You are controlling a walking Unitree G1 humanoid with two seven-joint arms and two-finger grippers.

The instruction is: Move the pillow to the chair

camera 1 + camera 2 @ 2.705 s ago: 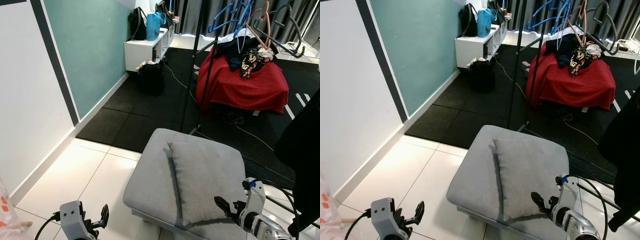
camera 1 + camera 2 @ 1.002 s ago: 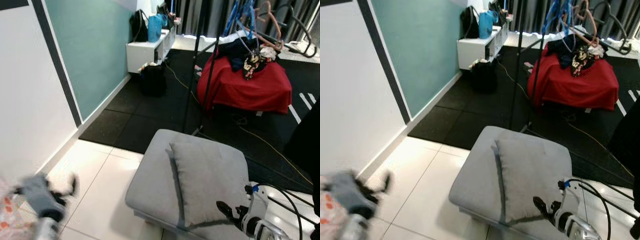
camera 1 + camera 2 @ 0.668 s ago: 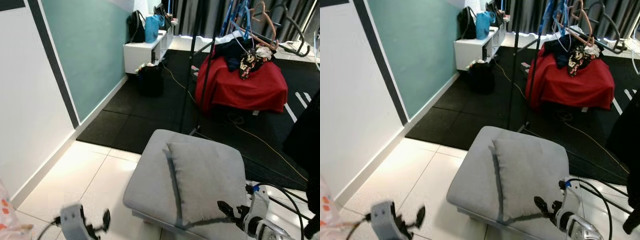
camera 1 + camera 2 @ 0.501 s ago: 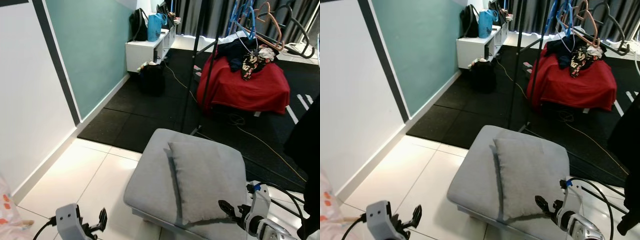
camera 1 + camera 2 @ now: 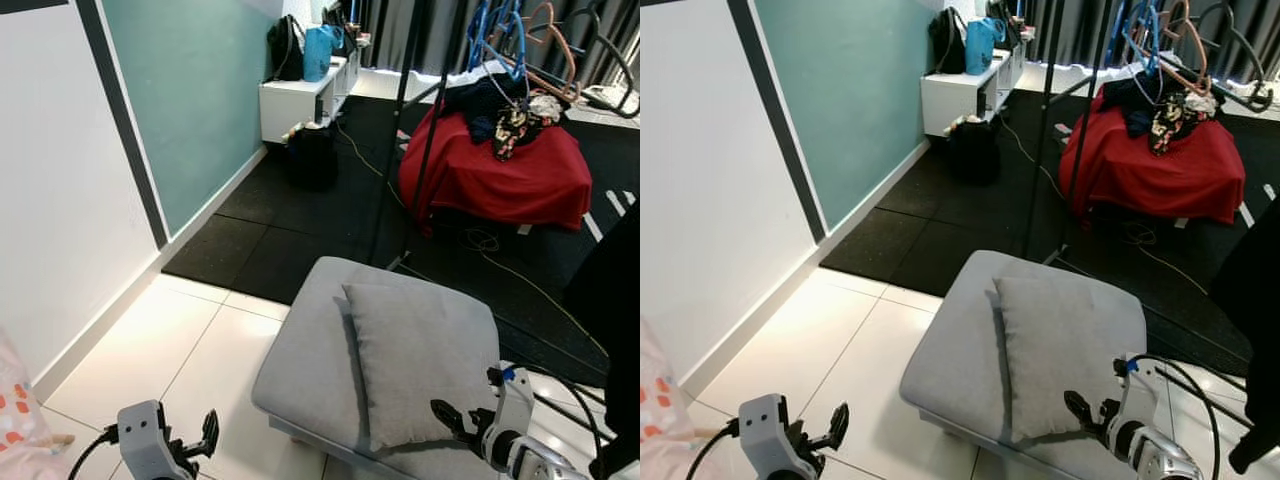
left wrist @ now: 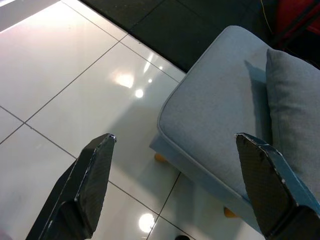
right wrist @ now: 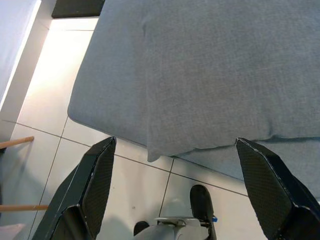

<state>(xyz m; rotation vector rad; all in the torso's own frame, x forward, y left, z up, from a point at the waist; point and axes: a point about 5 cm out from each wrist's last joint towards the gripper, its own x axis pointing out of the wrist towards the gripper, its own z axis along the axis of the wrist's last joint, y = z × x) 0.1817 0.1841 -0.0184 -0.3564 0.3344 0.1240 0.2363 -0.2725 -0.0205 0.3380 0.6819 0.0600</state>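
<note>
A grey pillow [image 5: 420, 355] lies flat on a grey cushioned seat [image 5: 300, 365], covering its right half. My right gripper [image 5: 446, 416] hangs open just off the pillow's near corner, not touching it. In the right wrist view the open fingers [image 7: 97, 180] frame the pillow [image 7: 210, 75] and the seat's front edge [image 7: 107, 110]. My left gripper [image 5: 207, 438] is low over the white tiles to the left of the seat, open and holding nothing. In the left wrist view it faces the seat's near-left corner [image 6: 200, 115], with the pillow [image 6: 295, 105] behind it.
A black stand pole [image 5: 425, 140] rises just behind the seat. Beyond it a red-covered mound [image 5: 495, 165] carries clothes and hangers. A white low shelf [image 5: 300, 95] and a black bag [image 5: 312, 155] stand by the teal wall. Cables [image 5: 545, 300] cross the black mat.
The head camera has swayed slightly. My left arm swung up in a blur, then dropped back low over the tiles. The pillow and the right gripper stay where they were.
</note>
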